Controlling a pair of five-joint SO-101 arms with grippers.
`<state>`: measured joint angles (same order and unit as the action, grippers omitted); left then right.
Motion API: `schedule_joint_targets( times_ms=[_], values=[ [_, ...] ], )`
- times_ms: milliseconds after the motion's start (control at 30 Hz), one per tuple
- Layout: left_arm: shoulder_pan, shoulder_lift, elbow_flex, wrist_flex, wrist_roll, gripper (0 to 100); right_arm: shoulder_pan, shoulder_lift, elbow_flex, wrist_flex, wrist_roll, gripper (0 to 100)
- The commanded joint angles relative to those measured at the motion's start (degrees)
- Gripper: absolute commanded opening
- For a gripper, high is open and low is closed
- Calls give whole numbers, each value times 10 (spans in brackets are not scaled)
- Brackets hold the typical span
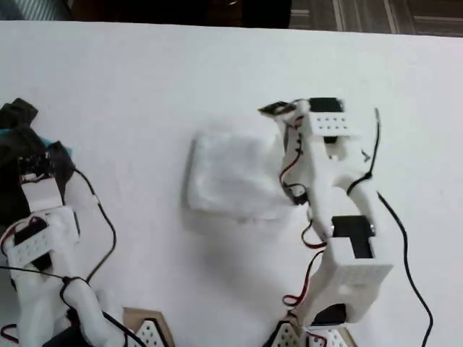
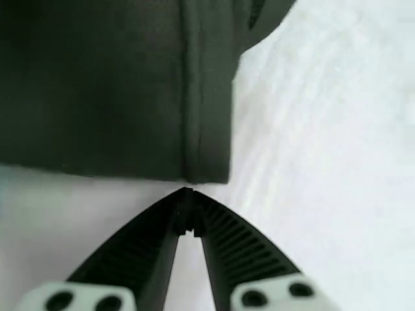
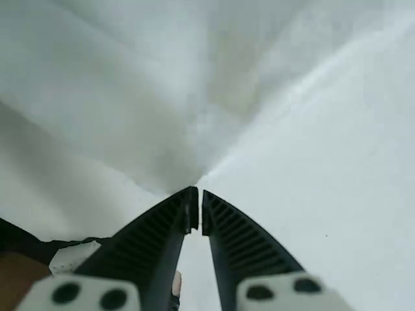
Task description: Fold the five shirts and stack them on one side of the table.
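Fingers, left wrist view: the left gripper (image 2: 187, 197) is seen clenched, its ribbed fingers (image 2: 220, 236) pressed tip to tip with nothing visible between them.
Dark shirt, left wrist view: a dark shirt (image 2: 110, 84) is heaped on the table (image 2: 337, 162), its stitched hem just beyond the tips (touching or barely apart cannot be told).
Fingers, right wrist view: the right gripper (image 3: 196, 202) is held nearly closed, with a thin slit between the tips. A ridge of the white shirt (image 3: 162, 97) runs up to them, but whether cloth is nipped cannot be told.
Shirts, high view: the white shirt is found folded into a rough rectangle mid-table, with the gripper of the right arm (image 1: 340, 217) at its near right corner. A dark heap (image 1: 22, 130) is piled at the table's left edge under the left arm (image 1: 40, 238).
Handling: the cloth is judged light, limp and not fragile. It can be expected to sag and drag rather than hold shape, and a fold could be undone by a careless pull.
Hold: a hem or corner is best pinched, through all layers on the folded shirt, so that it is shifted whole.
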<state>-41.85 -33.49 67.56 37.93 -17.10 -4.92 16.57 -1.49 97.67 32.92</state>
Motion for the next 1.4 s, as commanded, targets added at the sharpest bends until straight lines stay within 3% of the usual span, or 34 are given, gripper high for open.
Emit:
schedule_joint_targets(
  times_ms=[0,200,367,500,600,833,967,1367],
  values=[
    [69,2,-105,55,8,25,21,-47,-16,5,24,20],
    [238,82,-320,155,47,25,6,-199,71,-39,20,20],
    [340,253,-518,266,142,25,5,-322,318,-212,-80,20],
    [418,388,-660,335,215,26,8,-369,471,-352,-86,20],
    [462,474,-757,376,280,27,6,-377,506,-396,-90,20],
    [509,629,-989,469,422,27,5,-359,509,-403,-91,20],
    [534,698,-1099,525,435,27,5,-349,509,-403,-91,20],
    [531,914,-1331,539,463,27,7,-338,519,-400,-91,20]
  ],
)
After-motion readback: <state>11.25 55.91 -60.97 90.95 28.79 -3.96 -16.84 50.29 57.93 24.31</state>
